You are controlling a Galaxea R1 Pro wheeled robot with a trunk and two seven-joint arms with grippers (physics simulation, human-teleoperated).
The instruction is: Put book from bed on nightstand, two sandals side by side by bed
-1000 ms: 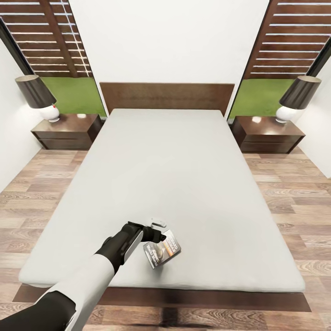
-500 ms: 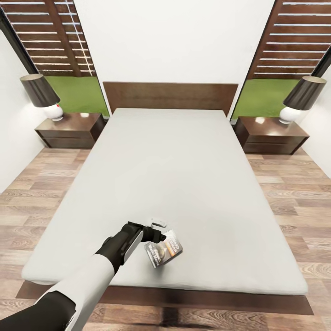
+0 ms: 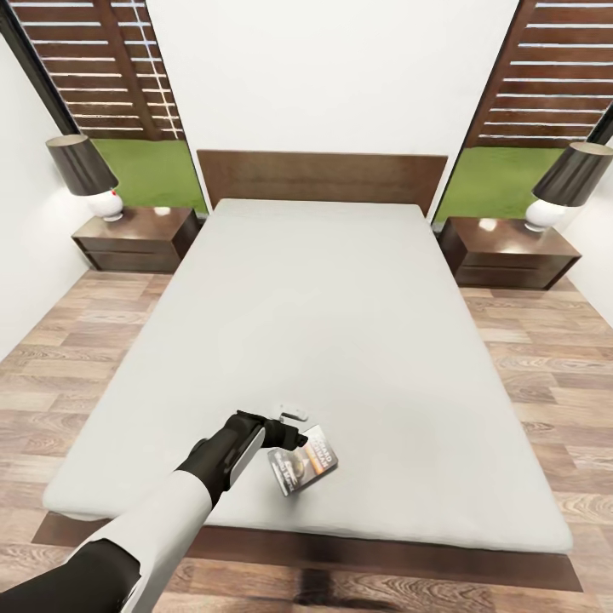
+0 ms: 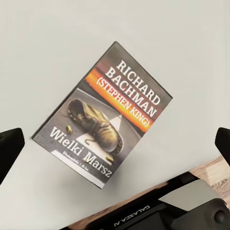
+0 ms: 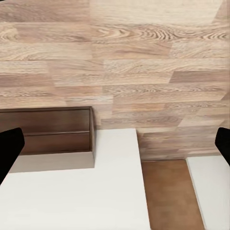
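Beyond the left claw (image 3: 294,434) stretches the bed (image 3: 323,323), its pale-grey mattress running up to a low dark headboard (image 3: 322,176), with wood-plank floor (image 3: 545,375) on both sides. Far ahead of the claw, at either side of the headboard, stands a nightstand (image 3: 139,238), the other nightstand (image 3: 511,252) opposite, each bearing a dark-shaded lamp (image 3: 85,173).

Just past the claw's tips and a little to its right lies the book (image 3: 303,461), near the foot edge of the mattress. The left wrist view shows it between the spread fingertips (image 4: 10,148), which stand well apart with neither touching the cover, so the claw is open. The book (image 4: 108,112) reads "RICHARD BACHMAN (STEPHEN KING)" in white over an orange band, and "Wielki Marsz" under a picture of a worn boot.

The left arm (image 3: 162,511) reaches forward, low over the mattress. The right claw's dark fingertips (image 5: 9,146) sit wide apart, open, facing plank floor and a dark wood drawer unit.
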